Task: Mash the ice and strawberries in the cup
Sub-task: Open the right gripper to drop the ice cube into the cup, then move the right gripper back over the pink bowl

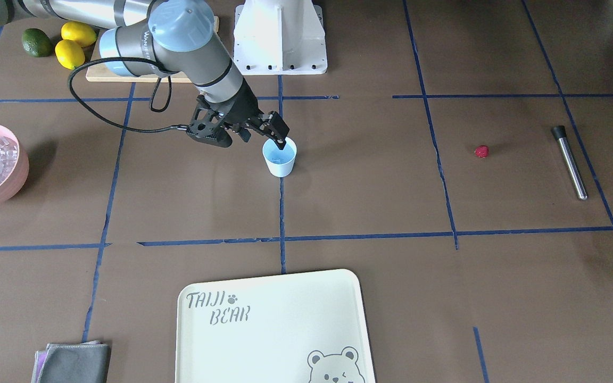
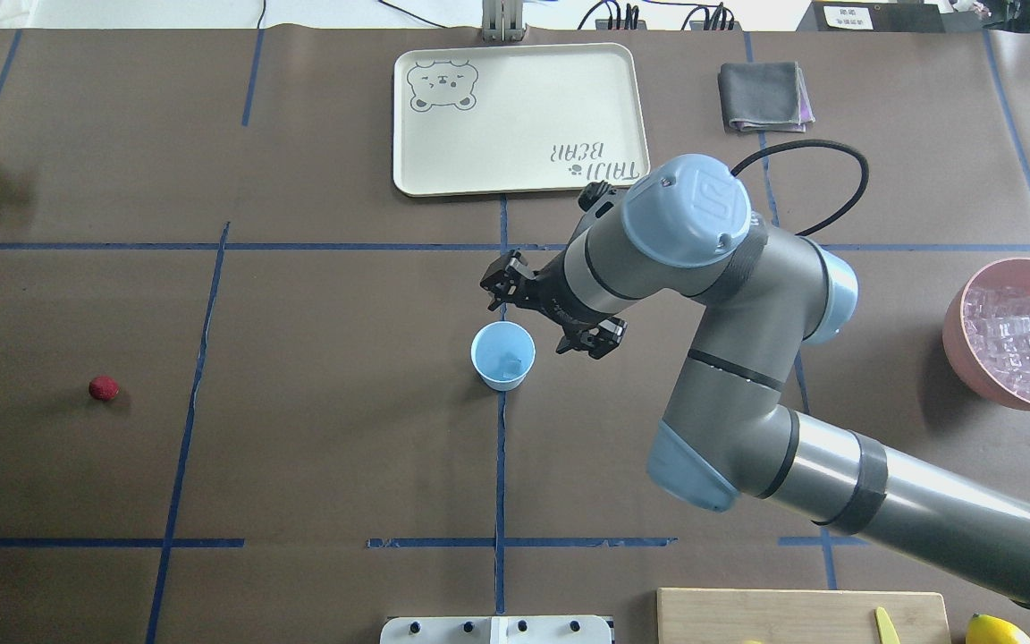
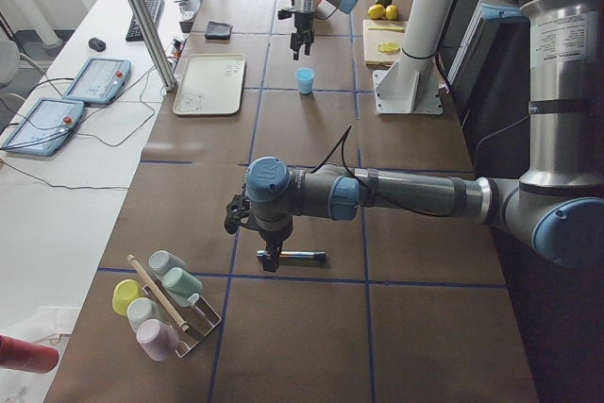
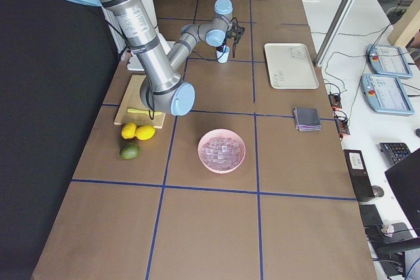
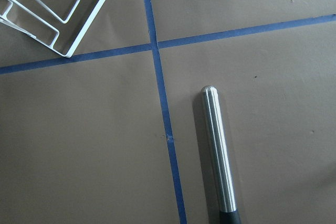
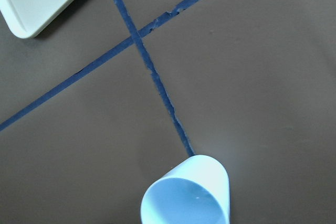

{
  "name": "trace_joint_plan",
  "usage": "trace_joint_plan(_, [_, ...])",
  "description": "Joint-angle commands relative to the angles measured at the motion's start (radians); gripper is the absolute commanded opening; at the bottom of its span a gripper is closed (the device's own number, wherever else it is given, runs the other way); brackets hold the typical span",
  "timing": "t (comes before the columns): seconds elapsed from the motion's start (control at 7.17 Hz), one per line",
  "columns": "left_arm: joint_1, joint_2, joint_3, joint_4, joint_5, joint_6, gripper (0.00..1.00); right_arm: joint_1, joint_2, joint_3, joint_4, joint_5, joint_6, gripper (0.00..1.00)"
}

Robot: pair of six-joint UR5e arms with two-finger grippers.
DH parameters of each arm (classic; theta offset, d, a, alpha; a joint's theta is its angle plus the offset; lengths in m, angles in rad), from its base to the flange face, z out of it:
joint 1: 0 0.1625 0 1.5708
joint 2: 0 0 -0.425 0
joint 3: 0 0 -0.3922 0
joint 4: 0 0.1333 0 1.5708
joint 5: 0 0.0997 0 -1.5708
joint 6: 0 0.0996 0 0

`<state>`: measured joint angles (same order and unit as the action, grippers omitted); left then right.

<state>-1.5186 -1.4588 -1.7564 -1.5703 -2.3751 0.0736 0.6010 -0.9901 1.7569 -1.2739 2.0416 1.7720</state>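
The pale-blue cup (image 1: 280,159) (image 2: 502,356) stands upright near the table's middle, with one ice cube (image 2: 512,365) inside it. My right gripper (image 2: 540,315) (image 1: 262,137) hovers open just above the cup's rim, both fingers beside its mouth, holding nothing. More ice (image 2: 1016,340) fills the pink bowl (image 2: 958,335). The strawberry (image 1: 481,151) (image 2: 104,387) lies alone on the table, far from the cup. My left gripper (image 3: 269,257) hangs over a steel muddler (image 5: 218,150) (image 1: 570,162); I cannot tell whether it is open or shut.
A cream bear tray (image 2: 515,116) and a folded grey cloth (image 2: 764,96) lie beyond the cup. Lemons (image 1: 75,45), an avocado (image 1: 36,42) and a wooden board (image 4: 134,100) sit near the robot base (image 1: 280,37). A wire rack of cups (image 3: 165,304) stands beside the muddler.
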Motion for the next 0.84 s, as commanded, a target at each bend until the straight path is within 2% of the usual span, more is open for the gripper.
trace_joint_plan(0.0, [0.0,0.0,0.0,-0.001,0.001,0.0,1.0,0.218,-0.184,0.119,-0.048,0.24,-0.192,1.0])
trace_joint_plan(0.14, [0.0,0.0,0.0,0.001,0.001,0.0,1.0,0.303,-0.282,0.142,-0.048,0.293,-0.342,1.0])
trace_joint_plan(0.42, [0.0,0.0,0.0,-0.001,0.001,0.0,1.0,0.438,-0.488,0.174,-0.047,0.327,-0.683,1.0])
trace_joint_plan(0.7, [0.0,0.002,0.0,-0.001,0.001,0.0,1.0,0.544,-0.597,0.168,-0.048,0.341,-0.944,1.0])
